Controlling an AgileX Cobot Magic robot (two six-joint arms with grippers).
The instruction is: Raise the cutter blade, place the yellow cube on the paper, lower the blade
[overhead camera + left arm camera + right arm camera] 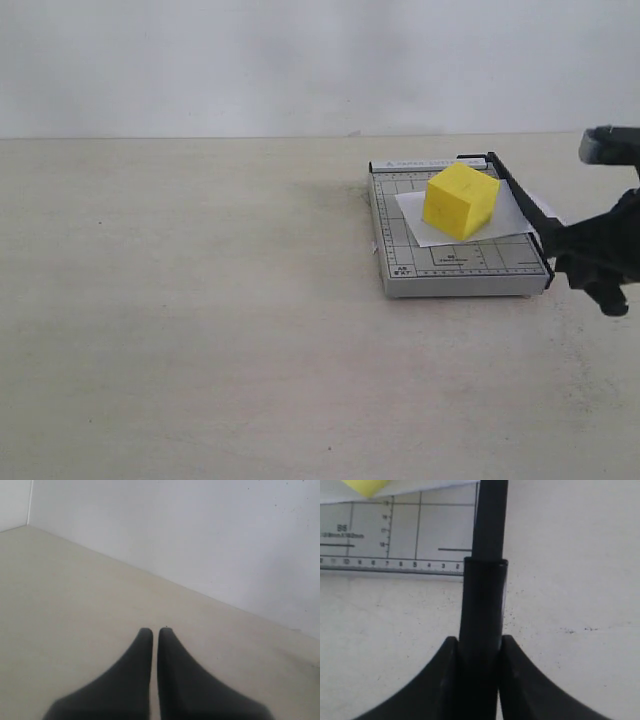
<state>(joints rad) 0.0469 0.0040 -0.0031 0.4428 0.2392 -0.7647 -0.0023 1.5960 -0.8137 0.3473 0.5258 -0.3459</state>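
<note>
The yellow cube (pixel 460 200) stands on the white paper (pixel 415 228), which lies on the grey gridded board (pixel 450 268). The black cutter blade (pixel 520 200) runs along the board's right edge, low over the paper. My right gripper (pixel 572 256) is shut on the blade's thick handle (pixel 482 600), just off the board's near right corner. In the right wrist view a corner of the cube (pixel 365 486), the paper's edge (pixel 420 489) and the board (pixel 395 530) show beyond the gripper (pixel 479 642). My left gripper (pixel 152 630) is shut on nothing, over bare table; the exterior view does not show it.
The beige table (pixel 200 300) stretches to the left of and in front of the board. A white wall (pixel 300 60) stands behind it. A strip of paper (pixel 547 210) pokes out past the blade on the right.
</note>
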